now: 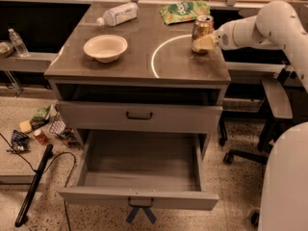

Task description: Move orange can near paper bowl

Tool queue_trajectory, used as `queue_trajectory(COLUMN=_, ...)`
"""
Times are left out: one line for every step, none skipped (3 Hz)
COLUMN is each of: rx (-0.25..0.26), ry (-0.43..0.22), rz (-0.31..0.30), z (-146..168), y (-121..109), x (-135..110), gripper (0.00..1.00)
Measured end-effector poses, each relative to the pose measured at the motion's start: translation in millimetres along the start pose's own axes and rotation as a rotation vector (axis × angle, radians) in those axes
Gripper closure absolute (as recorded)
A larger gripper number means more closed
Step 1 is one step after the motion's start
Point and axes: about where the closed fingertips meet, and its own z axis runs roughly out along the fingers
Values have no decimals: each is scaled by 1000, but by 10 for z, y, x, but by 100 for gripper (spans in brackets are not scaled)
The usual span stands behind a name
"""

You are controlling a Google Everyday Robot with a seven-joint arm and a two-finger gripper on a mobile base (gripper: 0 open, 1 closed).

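Observation:
The orange can (202,25) stands upright at the right rear of the grey table (139,66), with its silver top showing. My gripper (204,43) reaches in from the right on a white arm and sits against the can's lower front, partly covering it. The paper bowl (105,47), cream-white and empty, sits on the left half of the tabletop, well to the left of the can.
A clear water bottle (118,14) lies at the back left and a green snack bag (184,9) at the back, behind the can. The lower drawer (139,198) is pulled open. A chair (276,97) stands to the right; clutter (43,129) lies on the floor at left.

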Motion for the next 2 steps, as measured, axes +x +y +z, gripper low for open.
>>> queue_trajectory(rx=-59, ry=-34, rz=-30, z=37, y=224, x=-169, gripper=81)
queue_trajectory(rx=-164, ry=-71, rz=-77, z=21, y=734, x=-426, gripper=100)
